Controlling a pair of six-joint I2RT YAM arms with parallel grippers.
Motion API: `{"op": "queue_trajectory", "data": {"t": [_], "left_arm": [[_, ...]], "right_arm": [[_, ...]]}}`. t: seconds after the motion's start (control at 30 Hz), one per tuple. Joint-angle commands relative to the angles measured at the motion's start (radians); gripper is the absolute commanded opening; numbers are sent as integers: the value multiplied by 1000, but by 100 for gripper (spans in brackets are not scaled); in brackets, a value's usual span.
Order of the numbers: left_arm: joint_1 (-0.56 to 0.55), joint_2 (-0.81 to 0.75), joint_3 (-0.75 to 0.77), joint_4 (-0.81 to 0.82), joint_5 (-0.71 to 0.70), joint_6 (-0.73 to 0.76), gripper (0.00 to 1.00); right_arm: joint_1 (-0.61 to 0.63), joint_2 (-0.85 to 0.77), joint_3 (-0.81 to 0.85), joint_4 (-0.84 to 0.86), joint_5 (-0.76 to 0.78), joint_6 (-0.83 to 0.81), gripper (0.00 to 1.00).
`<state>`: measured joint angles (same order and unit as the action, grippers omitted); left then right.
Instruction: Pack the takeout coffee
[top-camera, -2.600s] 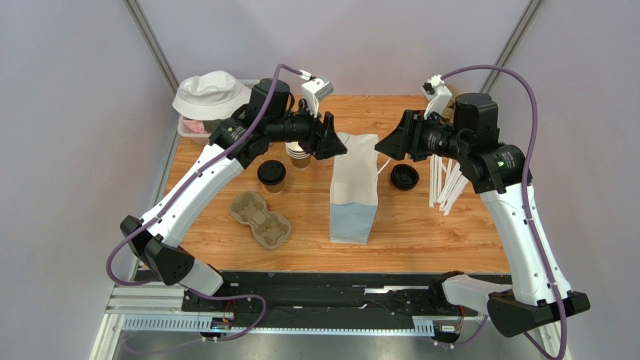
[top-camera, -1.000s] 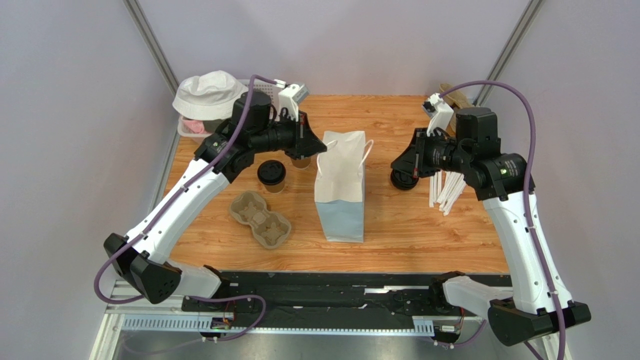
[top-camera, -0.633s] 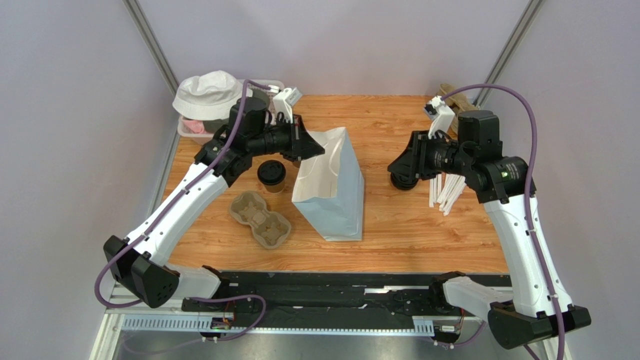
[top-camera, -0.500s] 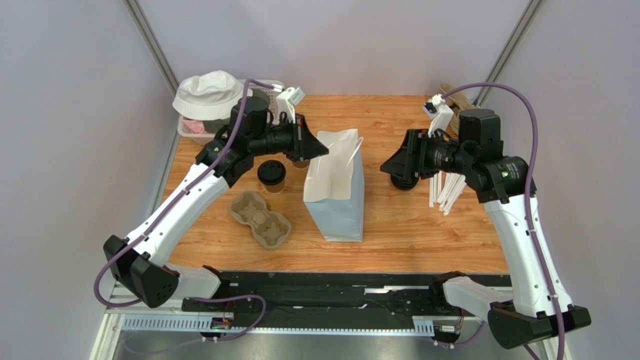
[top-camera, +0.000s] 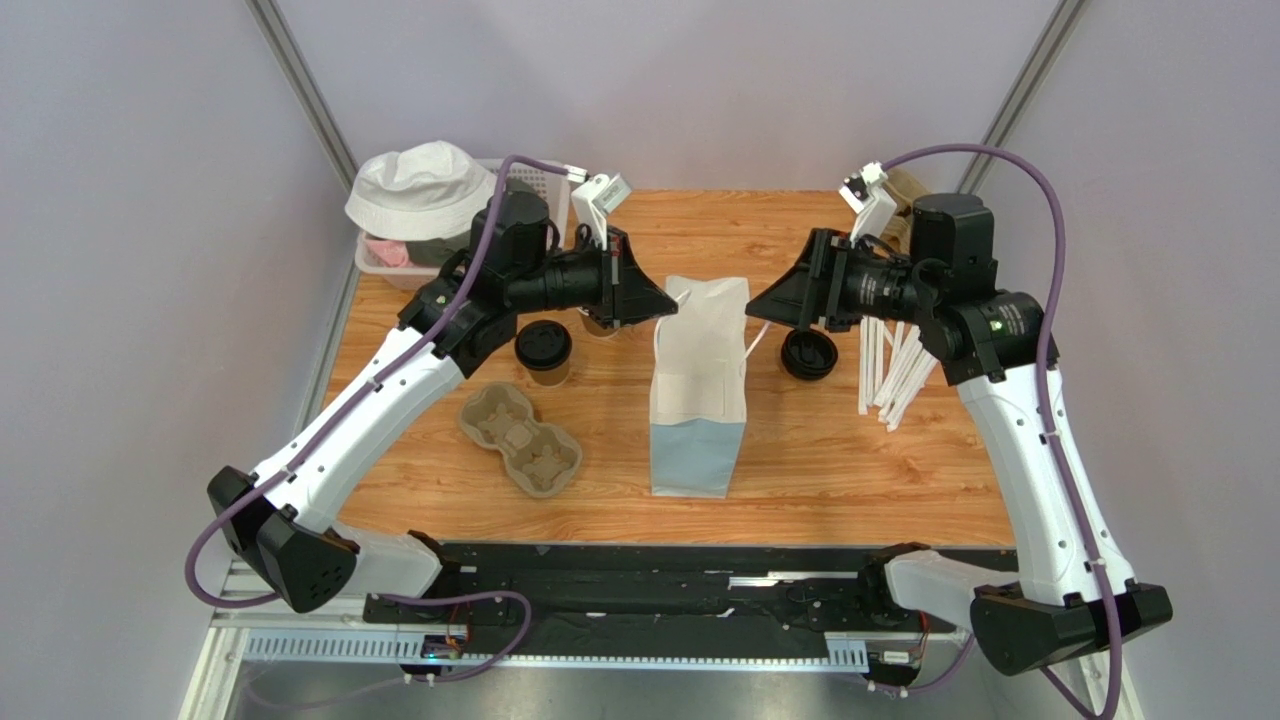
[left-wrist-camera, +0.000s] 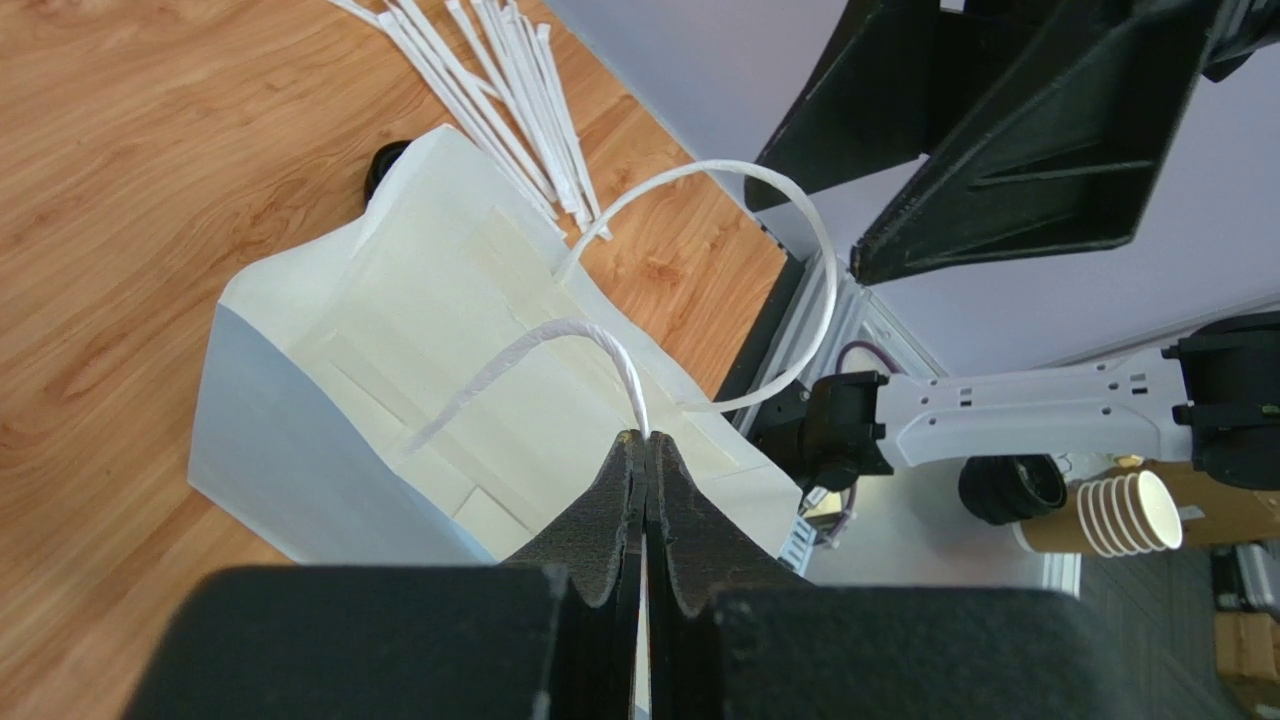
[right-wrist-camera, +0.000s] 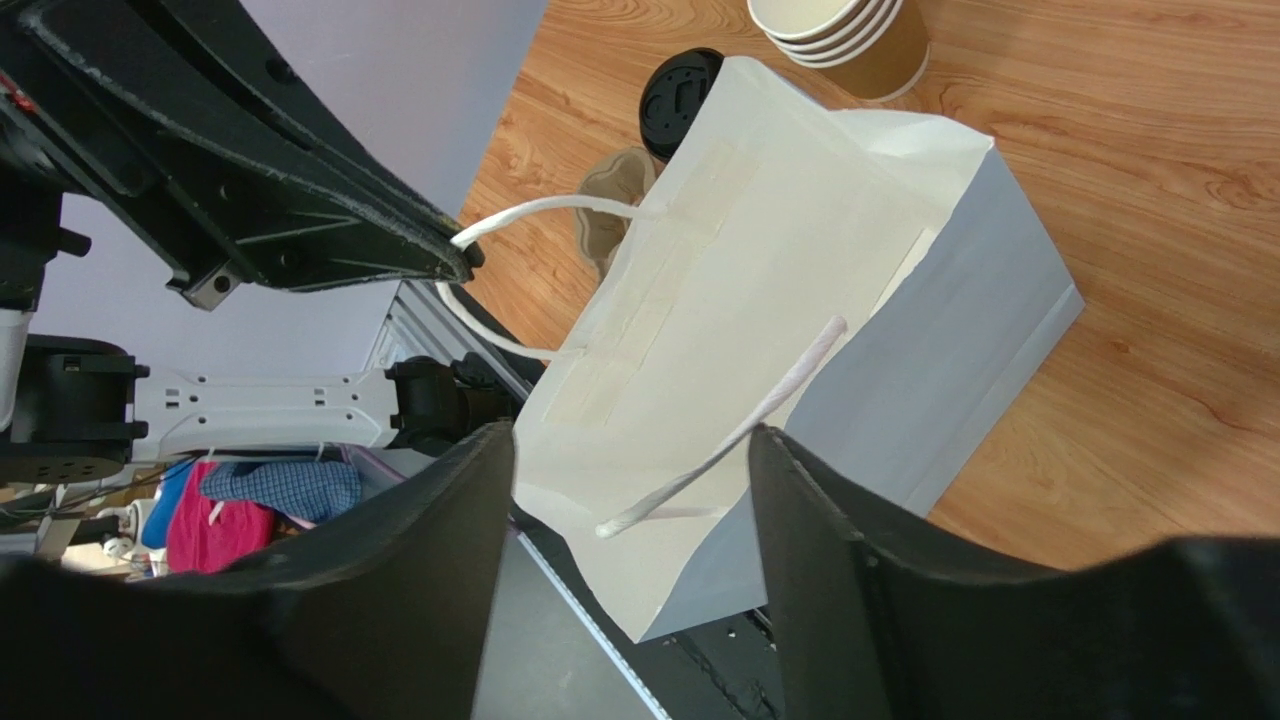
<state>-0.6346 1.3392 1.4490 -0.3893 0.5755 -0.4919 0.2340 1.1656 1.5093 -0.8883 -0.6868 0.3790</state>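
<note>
The packing looks to be at its opening stage. The takeout coffee stands lidded on the table, just left of the white paper bag and outside it, near the cardboard cup carrier. The left pincer is closed on one bag handle, with the thin white strip pinched at its fingertips. The right pincer has its jaws apart around the other handle, which lies loose between them, not gripped. What seems left is to take that second handle, spread the mouth, and lift the cup in; none of that is done. The overhead view places the cup, a loose black lid and the straws around the bag, but it cannot settle either grip. The left wrist view shows the pinch itself. The right wrist view shows the gap between its own fingers, the nearly flat bag mouth, and the stack of lidless cups that the left arm largely hides from above.
</note>
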Motion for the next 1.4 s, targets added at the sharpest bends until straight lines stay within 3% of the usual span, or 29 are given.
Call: {"op": "queue_trajectory", "data": {"t": [0.0,0.17,0.2,0.27,0.3,0.5,0.83,1.03,1.23,1.37], "left_arm": [[-7,-2,33,18,8,7,0],[-5,-29,19,-3,-19,27,0],[-7,-29,21,-13,-23,32,2],[-5,-23,45,-32,-52,45,9],[-7,-15,59,-43,-60,49,18],[-5,49,180,-126,-103,64,43],[-25,121,251,-186,-95,70,45],[-36,146,274,-212,-94,79,42],[-21,105,258,-211,-135,72,10],[22,38,160,-155,-123,9,0]], "right_arm": [[-4,-3,6,48,15,38,51],[-4,0,-3,9,78,11,21],[-4,2,-3,0,78,6,11],[-2,3,-3,-8,81,3,2],[-4,0,-3,-11,82,-2,0],[-2,-6,-12,-11,92,-9,0],[-2,-11,-20,-12,87,-23,0],[-4,-15,-24,-14,95,-32,0],[-4,-27,-34,-29,135,-57,0],[-7,-34,-32,-69,205,-94,0]]}}
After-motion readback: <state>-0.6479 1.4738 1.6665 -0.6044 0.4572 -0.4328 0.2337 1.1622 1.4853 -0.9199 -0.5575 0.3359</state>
